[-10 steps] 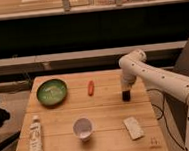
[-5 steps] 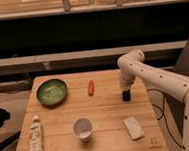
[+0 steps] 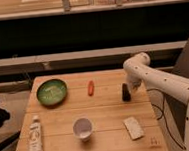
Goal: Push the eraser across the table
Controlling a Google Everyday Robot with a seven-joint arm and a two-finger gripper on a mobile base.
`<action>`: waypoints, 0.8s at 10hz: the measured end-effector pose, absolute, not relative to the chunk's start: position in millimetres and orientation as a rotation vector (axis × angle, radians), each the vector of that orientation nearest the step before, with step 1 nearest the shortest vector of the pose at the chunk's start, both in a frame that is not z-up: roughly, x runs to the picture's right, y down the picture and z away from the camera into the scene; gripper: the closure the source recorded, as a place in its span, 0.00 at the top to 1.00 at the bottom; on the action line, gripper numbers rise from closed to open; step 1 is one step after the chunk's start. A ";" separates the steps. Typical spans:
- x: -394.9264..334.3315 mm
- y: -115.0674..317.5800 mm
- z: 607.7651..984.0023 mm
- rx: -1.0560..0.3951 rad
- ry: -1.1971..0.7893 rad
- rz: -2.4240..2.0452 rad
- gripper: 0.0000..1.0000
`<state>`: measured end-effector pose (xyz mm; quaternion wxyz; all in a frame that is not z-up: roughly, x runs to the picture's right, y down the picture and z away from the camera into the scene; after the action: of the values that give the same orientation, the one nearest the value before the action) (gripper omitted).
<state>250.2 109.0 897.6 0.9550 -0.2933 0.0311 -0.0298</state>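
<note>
The light wooden slatted table [image 3: 107, 114] fills the lower middle of the camera view. My white arm reaches in from the right, and my gripper [image 3: 125, 89] points down onto the table near its right edge. A small black oblong shape, the eraser [image 3: 125, 95], stands at the gripper's tip. I can tell where one ends and the other begins: the eraser stands just left of my shut fingers, but I cannot tell whether they touch.
A green bowl [image 3: 52, 91] sits at the back left and a small orange-red carrot-like thing [image 3: 90, 88] at the back middle. A white cup [image 3: 83, 128] is at the front middle, a pale pad [image 3: 133, 127] at the front right and a white tube [image 3: 35, 136] at the front left.
The arm's elbow has dropped a little, and the gripper has shifted slightly to the right. The other objects have not moved.
</note>
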 end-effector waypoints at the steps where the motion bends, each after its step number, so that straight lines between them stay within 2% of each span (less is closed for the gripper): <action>1: 260.0 111.7 902.6 -0.594 0.083 -0.052 0.00; 5: 279.1 126.7 922.7 -0.604 0.087 -0.068 0.00; 8: 236.8 118.6 914.7 -0.607 0.085 -0.095 0.00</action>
<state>236.8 118.6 914.7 0.9524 -0.2984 0.0416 -0.0467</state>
